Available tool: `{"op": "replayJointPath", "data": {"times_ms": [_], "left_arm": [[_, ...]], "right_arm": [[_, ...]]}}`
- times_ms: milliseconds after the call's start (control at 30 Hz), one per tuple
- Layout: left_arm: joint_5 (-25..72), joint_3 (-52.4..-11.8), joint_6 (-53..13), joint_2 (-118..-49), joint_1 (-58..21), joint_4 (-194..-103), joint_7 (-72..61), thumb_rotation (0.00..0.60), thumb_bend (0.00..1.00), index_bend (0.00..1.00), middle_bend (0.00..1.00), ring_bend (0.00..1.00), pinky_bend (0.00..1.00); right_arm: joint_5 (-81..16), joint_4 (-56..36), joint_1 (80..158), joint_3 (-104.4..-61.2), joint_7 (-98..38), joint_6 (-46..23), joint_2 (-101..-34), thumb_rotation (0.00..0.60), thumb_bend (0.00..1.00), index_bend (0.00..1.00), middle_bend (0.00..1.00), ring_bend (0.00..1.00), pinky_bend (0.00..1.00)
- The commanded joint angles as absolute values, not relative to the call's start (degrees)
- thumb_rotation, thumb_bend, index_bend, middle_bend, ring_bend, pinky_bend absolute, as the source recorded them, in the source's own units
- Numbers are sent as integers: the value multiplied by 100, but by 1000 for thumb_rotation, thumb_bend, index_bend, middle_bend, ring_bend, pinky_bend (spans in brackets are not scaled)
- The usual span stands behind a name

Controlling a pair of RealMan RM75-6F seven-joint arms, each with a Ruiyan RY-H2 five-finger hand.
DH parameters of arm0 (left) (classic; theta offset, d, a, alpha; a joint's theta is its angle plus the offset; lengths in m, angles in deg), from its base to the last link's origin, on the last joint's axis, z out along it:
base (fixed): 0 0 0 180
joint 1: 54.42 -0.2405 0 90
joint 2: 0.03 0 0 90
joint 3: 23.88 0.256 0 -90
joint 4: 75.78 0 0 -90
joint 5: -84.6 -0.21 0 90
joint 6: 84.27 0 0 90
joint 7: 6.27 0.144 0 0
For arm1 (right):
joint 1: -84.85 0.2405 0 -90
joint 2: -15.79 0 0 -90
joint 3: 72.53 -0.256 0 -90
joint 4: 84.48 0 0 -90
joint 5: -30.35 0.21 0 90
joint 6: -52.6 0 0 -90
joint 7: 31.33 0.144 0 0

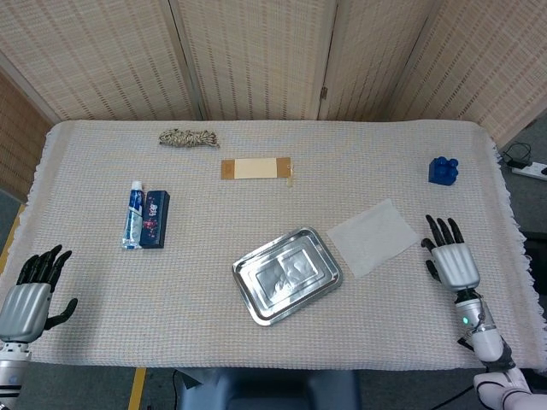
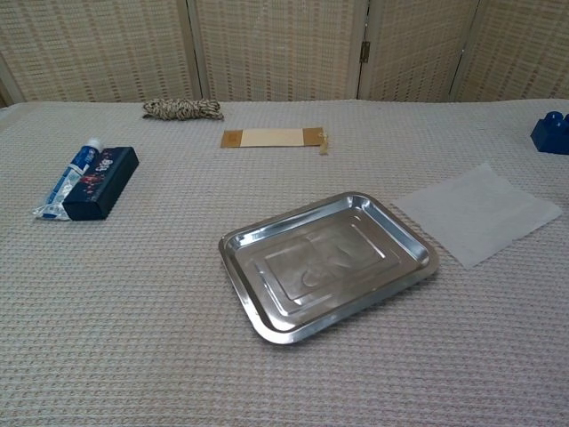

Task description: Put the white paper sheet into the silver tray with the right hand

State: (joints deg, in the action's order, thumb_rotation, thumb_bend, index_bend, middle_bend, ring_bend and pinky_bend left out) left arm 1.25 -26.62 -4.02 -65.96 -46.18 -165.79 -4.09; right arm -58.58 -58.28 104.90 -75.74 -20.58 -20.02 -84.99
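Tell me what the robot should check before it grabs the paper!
1. White paper sheet lies flat with nothing on it: ok.
2. Silver tray is empty, with room for the sheet: ok.
3. Right robot hand is free, fingers apart: ok.
4. Right robot hand is touching the paper: not ok, it is beside the sheet.
5. Left robot hand is far from the tray: ok.
6. Blue block is off the paper: ok.

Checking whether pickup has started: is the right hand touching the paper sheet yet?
No, the right hand hovers open beside the paper sheet, with bare cloth between them.
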Motion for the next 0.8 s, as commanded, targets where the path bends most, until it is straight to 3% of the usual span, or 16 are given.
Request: {"op": "replayJointPath", "data": {"times_ms": [33, 800], "left_arm": [[135, -2663, -412, -6597, -4613, -16575, -416, 600, 397, 0, 0, 0, 0], [301, -2703, -487, -6560, -4606, -16598, -543, 600, 397, 0, 0, 0, 0]], "right_arm": [[-5894, -6068, 10609, -7519, -1996, -1865, -8679, 600, 428, 388, 0, 0, 0], [-5953, -6758, 11079, -7365, -1865, -1441, -9254, 600, 427, 367, 0, 0, 0]]}}
